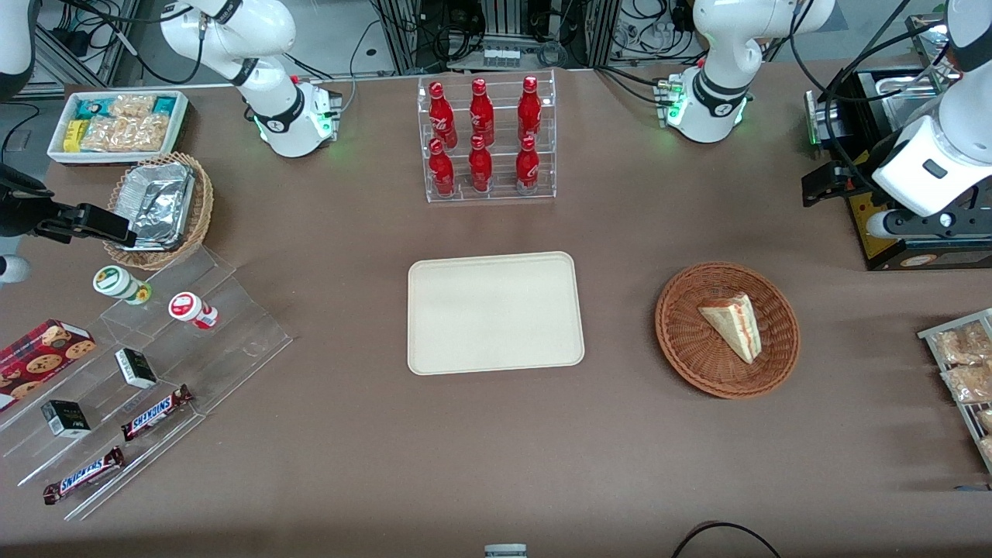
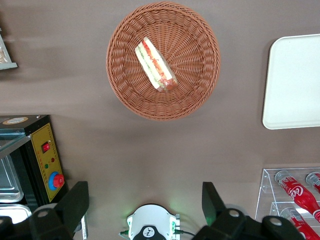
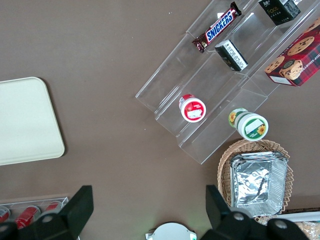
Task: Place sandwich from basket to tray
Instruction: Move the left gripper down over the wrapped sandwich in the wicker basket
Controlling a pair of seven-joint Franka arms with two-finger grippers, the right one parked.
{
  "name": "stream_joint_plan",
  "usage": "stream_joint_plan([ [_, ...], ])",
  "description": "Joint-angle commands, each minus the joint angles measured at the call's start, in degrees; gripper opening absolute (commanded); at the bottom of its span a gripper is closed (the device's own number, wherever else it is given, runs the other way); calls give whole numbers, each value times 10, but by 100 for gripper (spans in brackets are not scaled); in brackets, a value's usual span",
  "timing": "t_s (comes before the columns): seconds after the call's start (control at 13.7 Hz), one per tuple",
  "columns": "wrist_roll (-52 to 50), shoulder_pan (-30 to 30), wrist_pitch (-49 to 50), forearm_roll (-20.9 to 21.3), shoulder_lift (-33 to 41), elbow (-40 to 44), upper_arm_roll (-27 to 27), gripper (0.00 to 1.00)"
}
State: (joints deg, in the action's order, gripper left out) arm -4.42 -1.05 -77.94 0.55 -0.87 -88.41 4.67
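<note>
My gripper (image 2: pixel 145 202) hangs high above the table with its two fingers (image 2: pixel 75 200) spread wide apart, and it holds nothing. The sandwich (image 1: pixel 732 324) lies in the basket (image 1: pixel 682 341), which stands on the table near my end, closer to the front camera than my gripper. The tray (image 1: pixel 496 313) rests flat in the middle of the table, well apart from the basket, toward the parked arm's end.

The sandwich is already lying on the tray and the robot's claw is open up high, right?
Not quite. The sandwich is in the basket, not on the tray, which holds nothing; the front view shows this. The rest is right: the gripper is open, up high, farther from the front camera than the basket.
</note>
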Motion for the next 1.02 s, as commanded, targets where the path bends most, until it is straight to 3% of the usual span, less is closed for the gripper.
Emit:
stream_joint_plan([
  [0.0,6,-3,-18,0,4,-6,-1,100],
  [0.22,6,-4,-43,0,-7,-24,-1,100],
  [0.95,5,-1,-292,3,-60,-192,-2,100],
])
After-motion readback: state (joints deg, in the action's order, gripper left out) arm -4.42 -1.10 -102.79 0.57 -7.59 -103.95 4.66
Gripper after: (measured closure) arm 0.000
